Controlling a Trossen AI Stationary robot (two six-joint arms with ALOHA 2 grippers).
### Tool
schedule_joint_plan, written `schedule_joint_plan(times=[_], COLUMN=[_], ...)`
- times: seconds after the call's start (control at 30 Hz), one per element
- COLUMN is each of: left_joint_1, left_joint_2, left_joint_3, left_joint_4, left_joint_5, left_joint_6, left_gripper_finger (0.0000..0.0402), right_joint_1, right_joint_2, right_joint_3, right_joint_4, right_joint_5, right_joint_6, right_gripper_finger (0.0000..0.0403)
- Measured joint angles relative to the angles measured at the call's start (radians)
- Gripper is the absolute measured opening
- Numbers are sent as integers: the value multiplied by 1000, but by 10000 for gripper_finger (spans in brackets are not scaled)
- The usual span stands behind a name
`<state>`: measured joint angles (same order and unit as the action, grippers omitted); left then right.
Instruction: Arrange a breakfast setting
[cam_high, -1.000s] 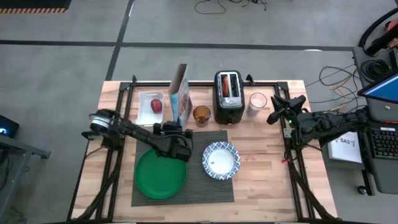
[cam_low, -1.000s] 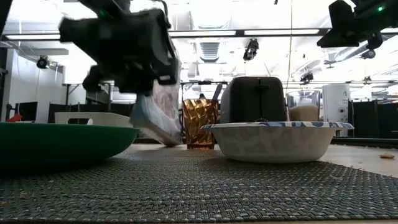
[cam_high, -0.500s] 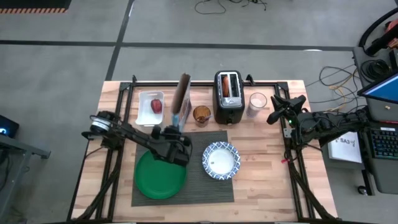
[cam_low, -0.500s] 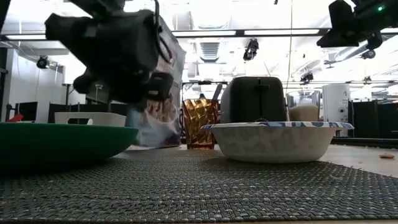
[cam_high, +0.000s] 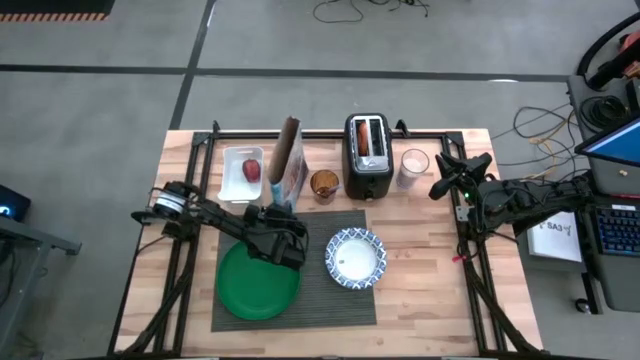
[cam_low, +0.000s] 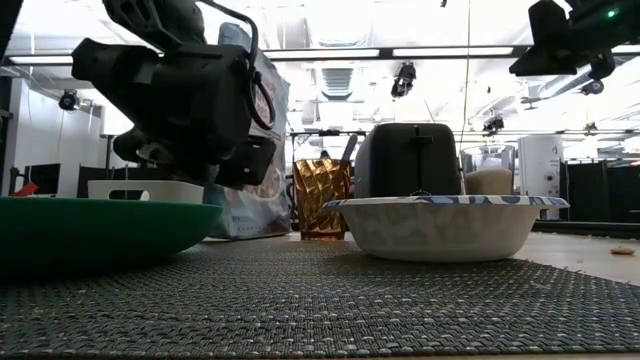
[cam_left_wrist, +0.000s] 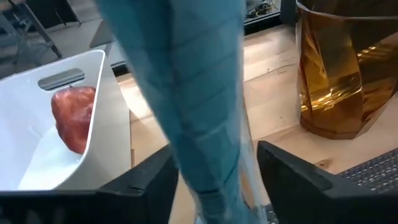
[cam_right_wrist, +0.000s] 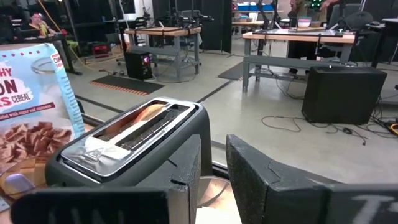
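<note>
The cereal box (cam_high: 290, 160) stands upright on the wood between the white tray (cam_high: 236, 180) and an amber glass (cam_high: 324, 184). It rests on its bottom edge (cam_low: 240, 232). My left gripper (cam_high: 283, 207) is open. In the left wrist view its fingers (cam_left_wrist: 292, 180) stand on either side of the box's narrow teal side (cam_left_wrist: 199, 112), low on the box. The green plate (cam_high: 258, 280) and the patterned bowl (cam_high: 355, 257) sit on the dark placemat (cam_high: 340, 302). A red fruit (cam_high: 251, 170) lies in the tray. My right gripper (cam_right_wrist: 214, 174) waits raised at the table's right edge, slightly open and holding nothing.
The black toaster (cam_high: 367, 155) stands at the back with something brown in a slot (cam_high: 372, 140). A clear glass (cam_high: 414, 165) stands to its right. Bare wood lies to the right of the placemat (cam_high: 430, 270).
My left gripper has sunk a little and rolled, bringing the cereal box with it. The box was tilted with its bottom off the table. It now stands upright on the wood next to the amber glass.
</note>
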<state>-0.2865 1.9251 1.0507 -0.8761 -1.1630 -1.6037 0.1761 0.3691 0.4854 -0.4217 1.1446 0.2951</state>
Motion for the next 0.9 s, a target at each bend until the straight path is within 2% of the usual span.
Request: schedule_joint_plan(times=[0.1,0.23,0.43,0.67,0.9], left_joint_1=[10,25,32,36,77], left_joint_2=[0,0,-2,-4,-4], left_joint_3=[-4,-28,-82,-130,-153], left_joint_4=[-3,7,130,302,335], left_joint_5=[-18,-28,-53,-77,-77], left_joint_6=[5,-6,3,124,129], left_gripper_finger=[223,224,211,196,163], right_joint_1=[0,0,0,0,0], right_joint_2=[0,0,0,0,0], right_joint_3=[0,0,0,0,0], right_joint_4=[0,0,0,0,0], right_joint_5=[0,0,0,0,0], right_joint_6=[0,0,0,0,0], right_gripper_finger=[68,68,68,68,68])
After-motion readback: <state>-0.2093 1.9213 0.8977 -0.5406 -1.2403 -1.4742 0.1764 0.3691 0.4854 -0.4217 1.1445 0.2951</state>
